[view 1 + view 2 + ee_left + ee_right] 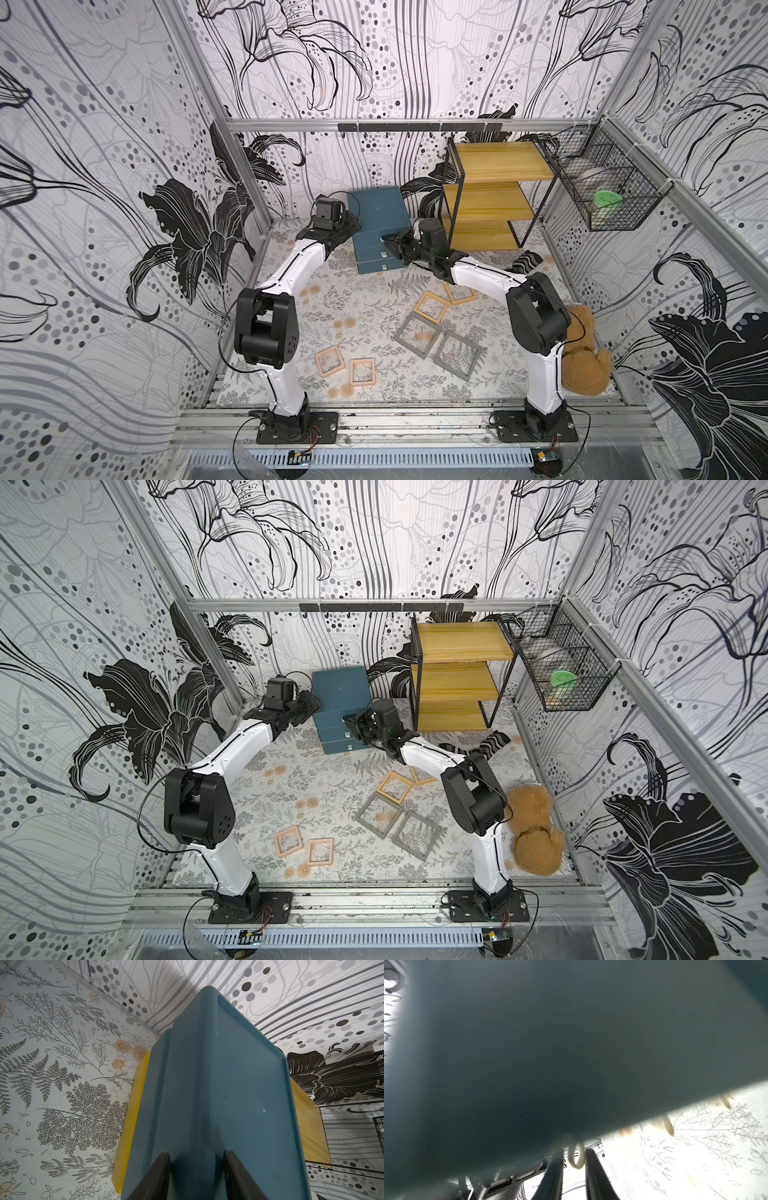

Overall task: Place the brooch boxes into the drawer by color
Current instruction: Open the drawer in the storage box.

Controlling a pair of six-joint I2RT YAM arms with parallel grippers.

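nearest the arm bases, two pink boxes are lying flat side by side on the counter, and a teddy bear is slumping at the right edge. further in, two grey boxes are lying corner to corner. just beyond them two yellow boxes are lying, one partly under the right arm. a striped sock is lying near the shelf. at the back, the drawer is standing just left of the shelf. the left gripper is clamping the drawer's top left edge, a finger pressing each face. the right gripper is straddling a white knob on the drawer's front with its jaws narrowly apart. whether it is pinching the knob cannot be told.
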